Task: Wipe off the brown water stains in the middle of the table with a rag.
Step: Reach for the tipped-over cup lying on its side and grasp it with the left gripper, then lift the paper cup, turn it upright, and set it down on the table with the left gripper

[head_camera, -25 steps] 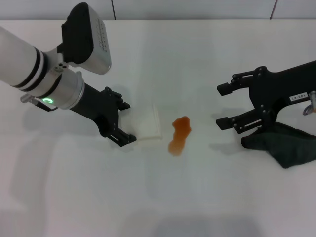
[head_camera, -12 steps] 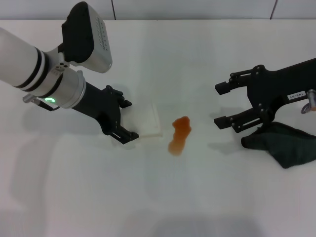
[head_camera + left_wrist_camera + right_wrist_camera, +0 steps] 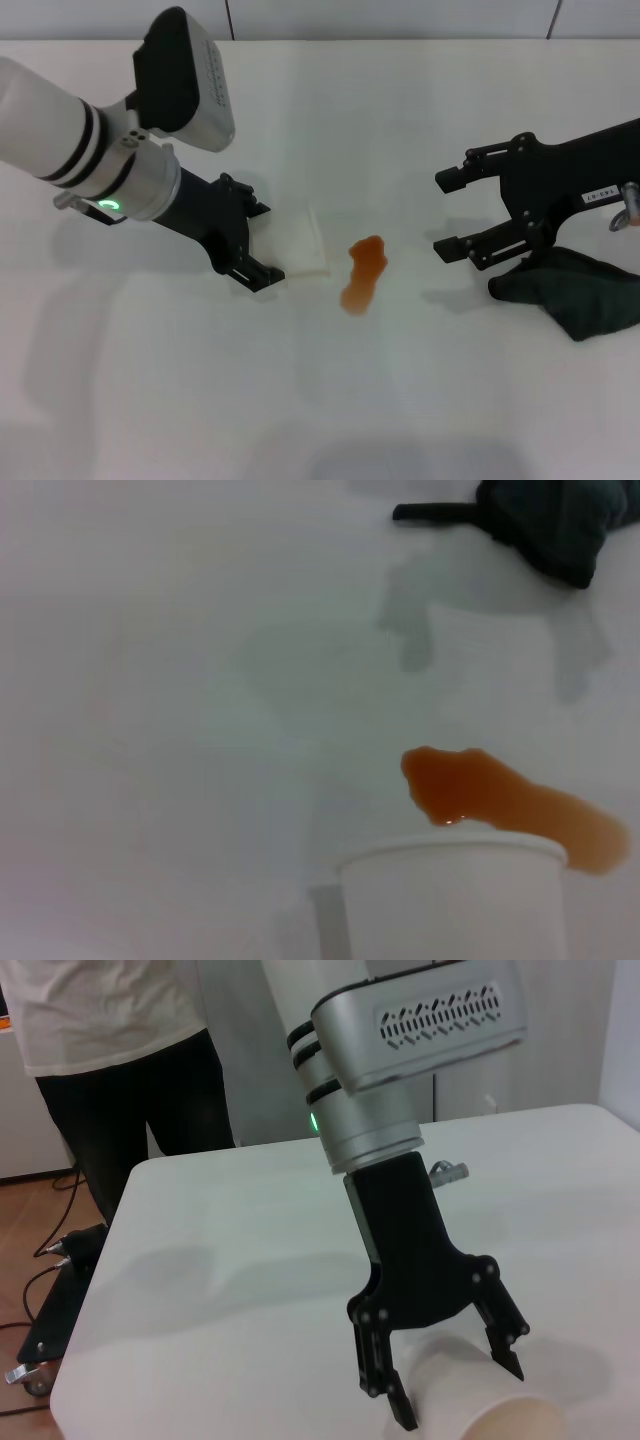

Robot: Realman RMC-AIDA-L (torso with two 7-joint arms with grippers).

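Orange-brown water stains (image 3: 362, 272) remain unwiped at counter (image 3: 420, 120) centre. Rag (image 3: 575, 290) lies far right, ungrasped, beside the released right tool (image 3: 449, 214). Left tool (image 3: 262, 243), spread, straddles a tipped paper cup (image 3: 298, 243). Wiping: 0 strokes done.

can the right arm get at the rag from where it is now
Probably yes. The right gripper hangs with jaws open just beside the rag, which lies bare on the table with nothing on it. The left gripper is busy at the paper cup, well clear.
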